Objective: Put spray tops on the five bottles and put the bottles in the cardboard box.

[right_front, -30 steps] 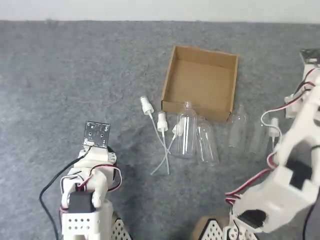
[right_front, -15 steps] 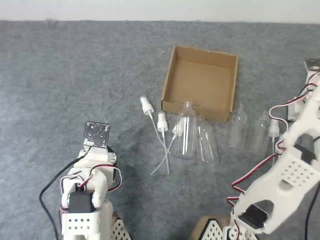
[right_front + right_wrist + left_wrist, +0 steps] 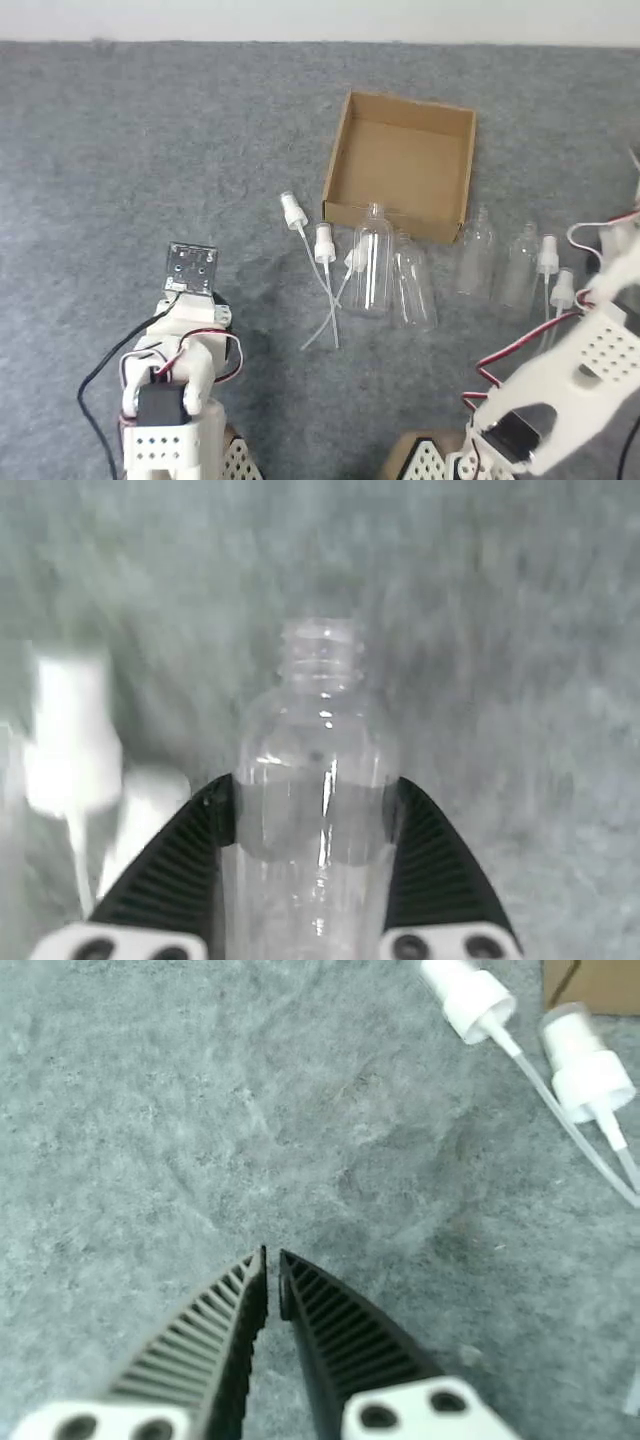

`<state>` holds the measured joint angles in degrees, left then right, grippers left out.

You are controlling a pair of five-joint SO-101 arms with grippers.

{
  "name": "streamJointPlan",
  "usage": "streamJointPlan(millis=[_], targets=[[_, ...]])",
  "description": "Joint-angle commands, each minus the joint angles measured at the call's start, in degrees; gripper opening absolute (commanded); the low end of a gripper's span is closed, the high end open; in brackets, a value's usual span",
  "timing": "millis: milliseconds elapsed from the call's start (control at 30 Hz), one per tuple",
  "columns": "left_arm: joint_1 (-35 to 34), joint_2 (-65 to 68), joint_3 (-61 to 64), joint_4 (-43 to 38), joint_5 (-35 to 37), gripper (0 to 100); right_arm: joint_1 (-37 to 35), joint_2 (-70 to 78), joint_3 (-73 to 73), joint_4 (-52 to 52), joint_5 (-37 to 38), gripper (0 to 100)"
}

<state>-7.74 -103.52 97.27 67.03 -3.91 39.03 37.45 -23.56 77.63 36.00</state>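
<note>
While the left arm [image 3: 170, 395] sits folded at the near left edge of the grey carpeted table [image 3: 120, 150], its left gripper [image 3: 272, 1260] hangs over bare carpet. Its black toothed fingers [image 3: 335, 1325] are pressed almost tip to tip on nothing. A small circuit board [image 3: 193, 270] tops that arm; any marking on it is too small to read.

At the near right corner stands the right arm [image 3: 575, 375]. The right gripper [image 3: 310, 805] pinches a clear capless bottle [image 3: 318, 720], one finger against each shoulder and the threaded neck pointing away from the wrist. A blurred white spray top [image 3: 68, 750] lies on the carpet beside it.

Across mid-table lie four more clear bottles, necks toward the far edge: the left bottle [image 3: 372, 265] just beside the second bottle [image 3: 413, 288], then the third bottle [image 3: 476, 252] and the fourth bottle [image 3: 520, 265] nearer the right edge. Three loose sprayers [image 3: 324, 240] with long dip tubes lie left of them, and two sprayers [image 3: 548, 255] lie right of the fourth.

Just beyond, the open cardboard box [image 3: 340, 160] sits toward the far edge.
</note>
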Motion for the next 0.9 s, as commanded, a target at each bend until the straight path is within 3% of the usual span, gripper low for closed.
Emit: streamJointPlan(millis=[0,100,167,300,567,700,867], targets=[[-0.2,-0.9,-0.7,-4.7,-0.4,1,3.5,-5.1,-2.5,4.7,5.8,1.6],[-0.5,-0.9,-0.7,-8.1,-0.4,1,5.1,-5.2,-2.5,6.7,8.6,0.6],[-4.5,-0.9,-0.7,-8.9,-1.7,2,6.1,-5.1,-2.0,7.5,10.2,0.6],[-11.9,-0.8,-2.4,-12.1,-14.3,2,8.6,-5.4,0.7,7.1,12.4,0.6],[-6.8,1.4,-19.8,0.1,-14.3,2,9.1,-5.4,4.6,1.0,11.4,0.6],[-6.3,17.9,-29.4,-1.8,-17.7,2,9.5,-7.8,6.0,0.7,11.3,0.6],[-6.2,48.1,-49.5,-1.8,-11.8,2,9.3,-16.4,13.1,-2.0,11.0,0.6]])
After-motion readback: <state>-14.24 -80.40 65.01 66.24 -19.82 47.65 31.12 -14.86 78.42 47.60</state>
